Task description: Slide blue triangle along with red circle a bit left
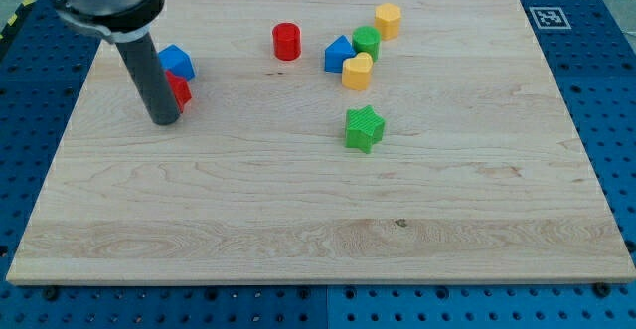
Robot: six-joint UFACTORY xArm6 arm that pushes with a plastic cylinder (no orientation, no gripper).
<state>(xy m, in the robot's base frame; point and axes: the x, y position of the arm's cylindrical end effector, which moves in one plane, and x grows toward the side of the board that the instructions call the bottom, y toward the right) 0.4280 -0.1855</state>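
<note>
On a pale wooden board (298, 200) over blue pegboard (606, 90), my tip (164, 120), a gripperless rod holding nothing, perhaps touches a red block (180, 90), well left of the red plastic cylinder (286, 42) and blue triangular block (339, 54).

The bench (298, 220) is pale wood with fine straight grain, smooth and matt; one small dark knot shows below the green star (365, 128). Around the bench lies a blue perforated panel (616, 90), looking like painted metal. The green star, red circle (286, 41) and blue triangle (339, 54) look like smooth matt plastic. The rod above my tip (165, 122) is dark with a dull sheen.
</note>
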